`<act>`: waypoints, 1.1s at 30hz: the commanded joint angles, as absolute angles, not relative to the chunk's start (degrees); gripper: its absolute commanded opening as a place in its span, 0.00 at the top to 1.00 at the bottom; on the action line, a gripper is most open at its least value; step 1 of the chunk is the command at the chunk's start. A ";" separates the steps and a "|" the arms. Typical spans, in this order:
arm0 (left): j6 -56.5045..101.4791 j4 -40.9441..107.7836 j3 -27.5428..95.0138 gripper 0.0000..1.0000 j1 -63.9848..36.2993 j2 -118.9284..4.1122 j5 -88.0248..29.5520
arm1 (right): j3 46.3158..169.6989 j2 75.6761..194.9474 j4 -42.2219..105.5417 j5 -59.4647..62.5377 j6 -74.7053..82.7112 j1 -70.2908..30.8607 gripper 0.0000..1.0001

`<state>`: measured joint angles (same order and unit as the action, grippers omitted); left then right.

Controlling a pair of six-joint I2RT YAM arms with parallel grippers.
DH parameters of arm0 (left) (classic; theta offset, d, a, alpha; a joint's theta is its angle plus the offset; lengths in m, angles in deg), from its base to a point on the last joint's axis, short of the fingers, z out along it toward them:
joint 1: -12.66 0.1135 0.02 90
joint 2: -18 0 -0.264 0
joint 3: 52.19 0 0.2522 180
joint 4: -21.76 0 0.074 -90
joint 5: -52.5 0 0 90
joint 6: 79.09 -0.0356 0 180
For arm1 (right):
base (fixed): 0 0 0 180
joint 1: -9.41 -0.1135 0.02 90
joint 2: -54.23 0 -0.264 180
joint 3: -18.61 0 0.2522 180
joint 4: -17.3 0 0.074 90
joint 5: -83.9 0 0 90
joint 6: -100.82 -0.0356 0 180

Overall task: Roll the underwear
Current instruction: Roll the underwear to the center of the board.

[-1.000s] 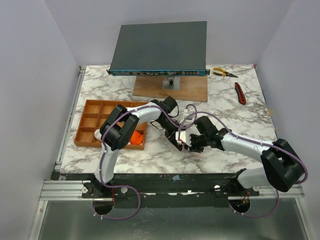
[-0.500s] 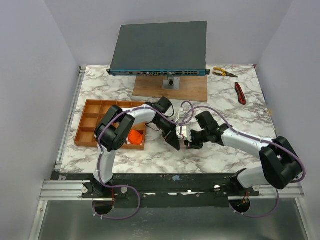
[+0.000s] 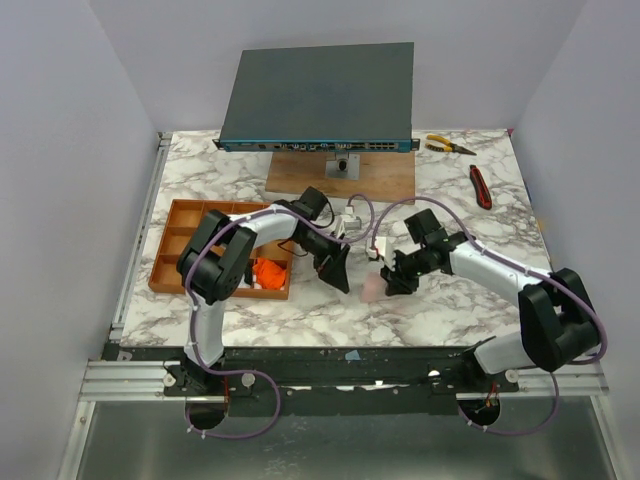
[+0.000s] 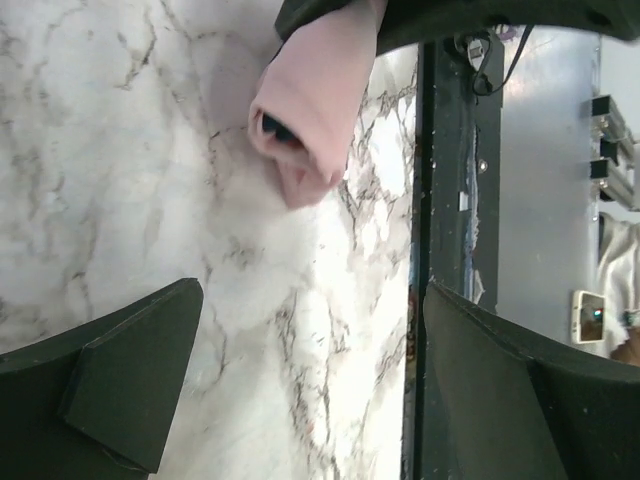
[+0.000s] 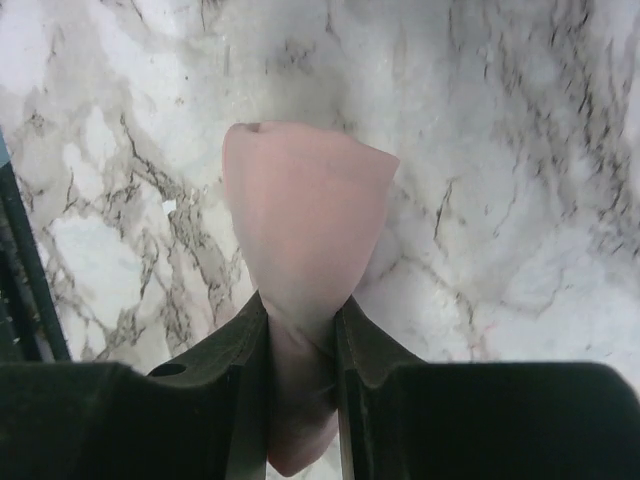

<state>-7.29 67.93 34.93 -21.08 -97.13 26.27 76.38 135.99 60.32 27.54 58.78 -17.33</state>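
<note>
since a second ago the left gripper [image 3: 336, 272] has opened a little wider and edged back toward the tray [image 3: 170, 262], and the right gripper [image 3: 388, 280] has shifted a little away from it, so the pink roll now shows between the two

from above most of the roll is hidden under the right gripper; only its pale lower end peeks out, just off the left fingertips. in the right wrist view the roll's [image 5: 305, 220] near end is swallowed between the fingers [image 5: 245, 345], and whether its far end touches the table [image 5: 520, 150] is hard to tell. the left wrist view cuts the roll [image 4: 310, 110] off at the top, with dark edging showing inside its open end

markings on the front strip of the box [image 3: 320, 95] are too small to read

left gripper [image 4: 310, 300]: jaws spread wide, holding nothing, the roll beyond its tips. right gripper [image 5: 300, 325]: clamped on the roll. orange cloth [image 3: 268, 272] lies in the tray, beside the left arm
</note>
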 commanded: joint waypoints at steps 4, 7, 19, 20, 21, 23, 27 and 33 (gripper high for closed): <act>-16.31 71.62 36.85 0.01 -19.99 -92.10 28.69 | 79.43 136.08 68.42 30.08 55.49 -15.77 0.99; -16.56 69.62 34.88 0.01 -19.95 -89.76 27.85 | 80.50 136.82 68.38 31.54 53.94 -15.51 0.99; -5.25 46.09 17.47 0.01 -18.05 -72.53 18.42 | 85.01 142.79 69.06 37.77 48.84 -13.74 0.99; -6.05 45.62 16.57 0.01 -18.25 -70.34 17.20 | 85.54 143.46 69.57 38.86 48.76 -13.53 1.00; -6.83 45.18 15.52 0.01 -18.45 -68.79 15.74 | 85.82 144.05 69.65 39.39 48.39 -13.30 0.99; -8.60 44.75 13.95 0.01 -19.49 -65.63 12.98 | 85.99 144.38 69.40 40.04 47.78 -13.33 0.99; -14.76 46.38 12.77 0.01 -25.02 -61.68 4.60 | 86.87 145.18 69.72 41.87 46.58 -13.28 0.99; -20.68 51.09 17.99 0.01 -32.95 -63.94 -4.23 | 88.67 146.45 72.28 45.67 44.86 -13.26 0.99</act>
